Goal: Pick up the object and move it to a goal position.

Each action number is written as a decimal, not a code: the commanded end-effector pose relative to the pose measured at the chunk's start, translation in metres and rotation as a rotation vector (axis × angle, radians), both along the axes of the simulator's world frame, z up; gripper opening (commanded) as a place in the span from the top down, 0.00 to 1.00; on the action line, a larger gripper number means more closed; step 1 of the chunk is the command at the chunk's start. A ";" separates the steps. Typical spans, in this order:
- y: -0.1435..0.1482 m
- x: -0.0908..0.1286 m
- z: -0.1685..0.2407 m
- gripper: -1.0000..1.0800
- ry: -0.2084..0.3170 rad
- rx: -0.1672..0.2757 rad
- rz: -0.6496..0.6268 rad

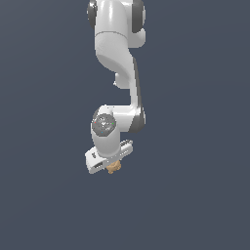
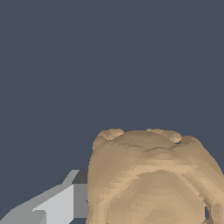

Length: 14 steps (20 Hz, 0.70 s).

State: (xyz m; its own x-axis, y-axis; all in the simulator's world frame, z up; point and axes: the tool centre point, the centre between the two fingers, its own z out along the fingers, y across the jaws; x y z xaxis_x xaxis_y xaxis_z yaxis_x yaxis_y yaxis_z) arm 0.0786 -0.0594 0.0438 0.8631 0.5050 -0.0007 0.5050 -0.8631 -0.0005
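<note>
The object (image 1: 114, 168) is a small tan knobbly lump that peeks out from under the white hand in the exterior view. In the wrist view the object (image 2: 151, 179) looms large and close, with a rounded face. My gripper (image 1: 112, 165) points down over it. One grey finger (image 2: 61, 203) presses against the object's side; the other finger is hidden behind the lump. The jaws appear closed on the object.
The white arm (image 1: 119, 58) reaches down from the top of the exterior view. Everything around it is a plain dark blue-grey surface (image 1: 195, 195). No goal marker shows.
</note>
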 end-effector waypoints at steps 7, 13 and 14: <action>0.003 -0.022 0.021 1.00 -0.001 0.000 0.000; 0.005 -0.038 0.037 1.00 -0.001 0.000 0.000; 0.005 -0.040 0.039 1.00 -0.001 0.000 0.000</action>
State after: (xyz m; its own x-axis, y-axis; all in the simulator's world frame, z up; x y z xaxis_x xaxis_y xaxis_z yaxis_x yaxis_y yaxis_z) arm 0.0423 -0.0548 0.0794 0.8631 0.5050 0.0001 0.5050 -0.8631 0.0001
